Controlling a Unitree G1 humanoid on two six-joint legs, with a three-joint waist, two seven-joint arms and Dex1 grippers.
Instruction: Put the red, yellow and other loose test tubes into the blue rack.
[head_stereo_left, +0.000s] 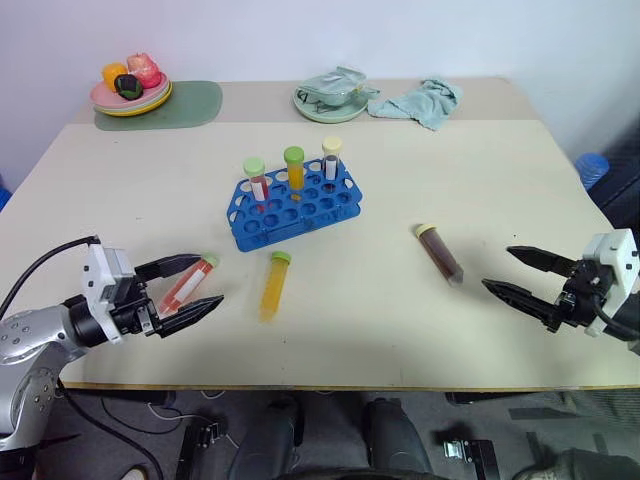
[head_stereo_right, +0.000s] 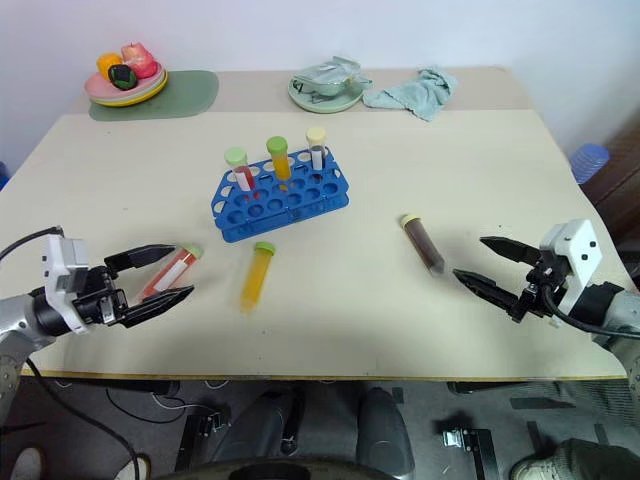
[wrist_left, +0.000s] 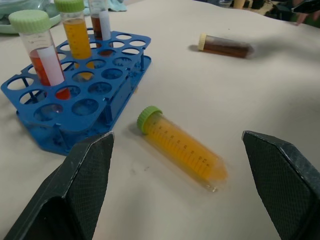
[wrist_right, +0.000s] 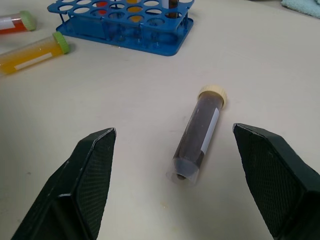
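While three capped tubes stand upright in its far row, the blue rack (head_stereo_left: 292, 204) sits mid-table with all its nearer holes unfilled; the standing tubes hold red, orange and dark liquid. Three loose test tubes lie flat on the table (head_stereo_left: 400, 330). The red tube (head_stereo_left: 187, 285) lies near left of the rack, beneath the left claw (head_stereo_left: 190, 285), whose jaws are spread wide without clamping it. The yellow tube (head_stereo_left: 272, 285) rests just near of the rack, green cap toward it. The brown tube (head_stereo_left: 440, 254) lies to the right, pale cap toward the far side; the right claw (head_stereo_left: 513, 272) hovers beside it, spread wide and empty. At the far edge are a plate of fruit (head_stereo_left: 131, 87) on a green mat (head_stereo_left: 190, 105), a pale green dish (head_stereo_left: 330, 97) and a crumpled cloth (head_stereo_left: 420, 100), all well apart from the rack.
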